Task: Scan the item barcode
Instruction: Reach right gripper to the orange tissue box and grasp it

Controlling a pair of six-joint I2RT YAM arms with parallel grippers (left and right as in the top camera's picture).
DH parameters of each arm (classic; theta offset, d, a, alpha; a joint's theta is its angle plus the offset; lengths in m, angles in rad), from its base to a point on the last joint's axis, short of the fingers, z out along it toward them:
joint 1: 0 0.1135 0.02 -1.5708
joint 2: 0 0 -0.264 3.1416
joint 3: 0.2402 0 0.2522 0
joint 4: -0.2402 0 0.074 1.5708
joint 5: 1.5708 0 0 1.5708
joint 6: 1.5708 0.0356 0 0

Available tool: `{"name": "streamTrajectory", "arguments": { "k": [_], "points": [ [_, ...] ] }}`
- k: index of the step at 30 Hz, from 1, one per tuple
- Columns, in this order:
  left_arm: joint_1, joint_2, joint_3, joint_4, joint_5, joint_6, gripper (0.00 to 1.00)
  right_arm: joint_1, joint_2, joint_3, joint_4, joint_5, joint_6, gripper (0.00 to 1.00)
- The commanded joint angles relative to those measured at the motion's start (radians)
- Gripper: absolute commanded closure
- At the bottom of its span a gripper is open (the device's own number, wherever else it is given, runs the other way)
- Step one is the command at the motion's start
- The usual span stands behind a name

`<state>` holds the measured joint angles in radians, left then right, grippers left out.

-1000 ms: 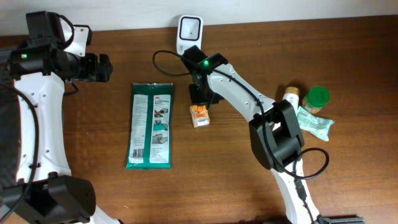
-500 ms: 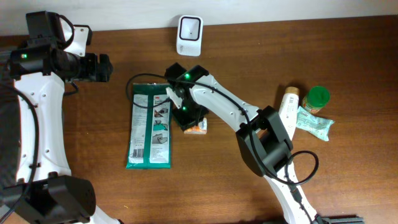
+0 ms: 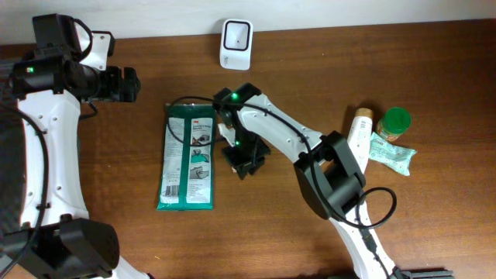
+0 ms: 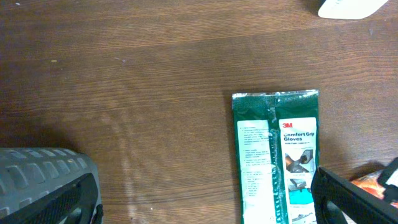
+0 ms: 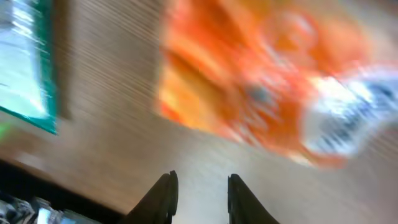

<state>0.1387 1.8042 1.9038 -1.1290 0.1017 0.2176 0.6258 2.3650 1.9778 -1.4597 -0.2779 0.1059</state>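
The item I take to be the one for scanning, a small orange packet point(image 5: 249, 74), lies flat on the table just off the right edge of the 3M glove pack point(image 3: 188, 155), about level with that pack's middle. My overhead view hides it under the right gripper point(image 3: 244, 160). The right wrist view shows it only as an orange and white smear, too blurred for me to find a barcode. In that view the right gripper's fingers point(image 5: 165, 196) stand a narrow way apart just short of the packet, with only tabletop between them, so I read it as gripping nothing. The white barcode scanner point(image 3: 236, 39) stands beyond the glove pack's top right corner, at the back of the table and well apart from the packet. By my judgement, the scan itself is all ahead: the packet has to be gripped, lifted and shown code-first to the scanner. The left gripper point(image 3: 130, 84) hangs spread wide and empty off the glove pack's upper left, over bare wood. Far to the pack's right sit a white bottle point(image 3: 360, 128), a green-lidded jar point(image 3: 397, 122) and a pale pouch point(image 3: 394, 153), none of them being handled.
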Motion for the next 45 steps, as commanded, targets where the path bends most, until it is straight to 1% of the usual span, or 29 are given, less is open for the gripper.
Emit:
{"name": "streamTrajectory", "arguments": {
  "k": [1,4,7,10,12,15,17,18,19,20,21,23,25,26,28,32,37,40,45],
  "points": [
    [0.002,-0.021,0.006,0.001,0.011,0.013,0.01,-0.043,-0.014,-0.006,-0.02,0.078,0.011,0.76],
    [0.002,-0.021,0.006,0.001,0.011,0.013,0.01,-0.053,-0.013,-0.022,0.005,0.135,0.011,0.75],
    [0.002,-0.021,0.006,0.001,0.011,0.013,0.01,-0.055,-0.013,-0.06,0.075,0.147,0.011,0.76],
    [0.002,-0.021,0.006,0.001,0.011,0.013,0.01,-0.058,-0.013,-0.102,0.189,0.188,0.011,0.76],
    [0.002,-0.021,0.006,0.001,0.011,0.013,0.01,-0.063,-0.013,-0.112,0.272,0.251,0.011,0.79],
    [0.002,-0.021,0.006,0.001,0.011,0.013,0.01,-0.09,-0.013,-0.109,0.413,0.334,0.011,0.78],
    [0.002,-0.021,0.006,0.001,0.011,0.013,0.01,-0.12,-0.013,-0.096,0.492,0.316,0.011,0.78],
    [0.002,-0.021,0.006,0.001,0.011,0.013,0.01,-0.135,-0.014,-0.083,0.515,0.272,0.01,0.78],
    [0.002,-0.021,0.006,0.001,0.011,0.013,0.01,-0.153,-0.014,-0.057,0.528,0.174,-0.015,0.78],
    [0.002,-0.021,0.006,0.001,0.011,0.013,0.01,-0.166,-0.014,-0.031,0.523,0.07,-0.054,0.72],
    [0.002,-0.021,0.006,0.001,0.011,0.013,0.01,-0.18,-0.014,0.008,0.491,-0.02,-0.072,0.68],
    [0.002,-0.021,0.006,0.001,0.011,0.013,0.01,-0.196,-0.014,0.093,0.365,-0.094,-0.06,0.63],
    [0.002,-0.021,0.006,0.001,0.011,0.013,0.01,-0.197,-0.014,0.159,0.227,-0.108,0.035,0.59],
    [0.002,-0.021,0.006,0.001,0.011,0.013,0.01,-0.194,-0.014,0.164,0.192,-0.108,0.071,0.57],
    [0.002,-0.021,0.006,0.001,0.011,0.013,0.01,-0.178,-0.01,0.158,0.13,-0.108,0.138,0.56],
    [0.002,-0.021,0.006,0.001,0.011,0.013,0.01,-0.127,-0.008,0.069,0.172,-0.104,0.237,0.56],
    [0.002,-0.021,0.006,0.001,0.011,0.013,0.01,-0.099,-0.008,0.006,0.233,-0.1,0.273,0.54],
    [0.002,-0.021,0.006,0.001,0.011,0.013,0.01,-0.096,-0.007,-0.018,0.266,-0.045,0.342,0.54],
    [0.002,-0.021,0.006,0.001,0.011,0.013,0.01,-0.095,-0.007,-0.07,0.306,-0.052,0.349,0.56]
  ]
}}
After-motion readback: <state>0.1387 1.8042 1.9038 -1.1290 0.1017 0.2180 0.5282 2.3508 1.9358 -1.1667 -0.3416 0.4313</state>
